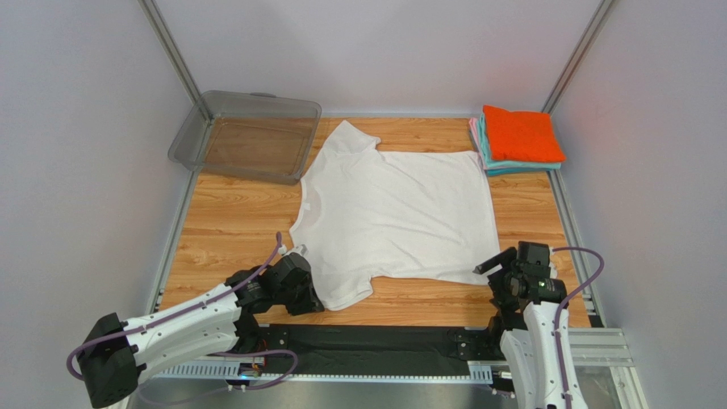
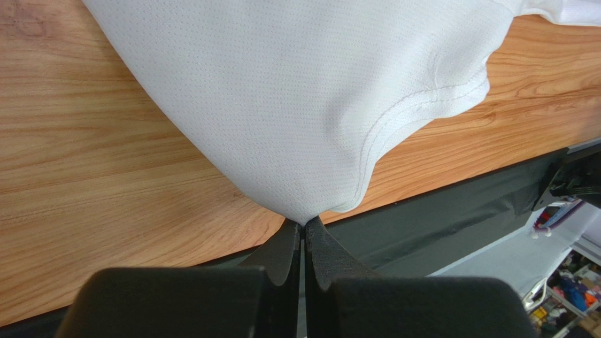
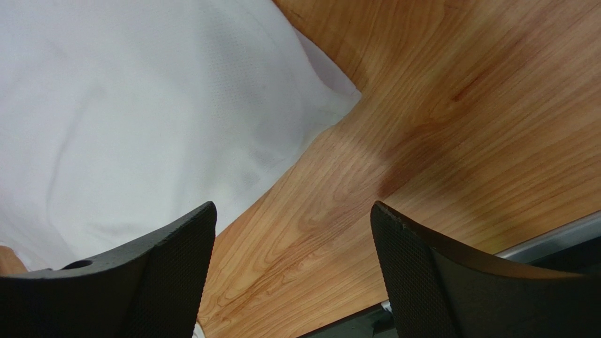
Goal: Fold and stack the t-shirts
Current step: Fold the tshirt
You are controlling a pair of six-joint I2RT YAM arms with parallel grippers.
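A white t-shirt [image 1: 397, 213] lies spread flat across the middle of the wooden table, collar to the left. My left gripper [image 1: 317, 298] is at its near sleeve; in the left wrist view the gripper [image 2: 305, 224] is shut on the sleeve's edge, and the white t-shirt [image 2: 303, 98] rises from the tips. My right gripper [image 1: 488, 271] is open just above the shirt's near right hem corner; in the right wrist view the gripper [image 3: 293, 218] spans bare wood beside the white t-shirt [image 3: 141, 120]. A folded stack with an orange shirt [image 1: 520, 134] on top of teal and pink ones sits at the far right.
A clear grey plastic bin [image 1: 247, 135] stands empty at the far left corner. Metal rails [image 1: 175, 226] frame the table sides, and a black strip [image 1: 384, 345] runs along the near edge between the arm bases.
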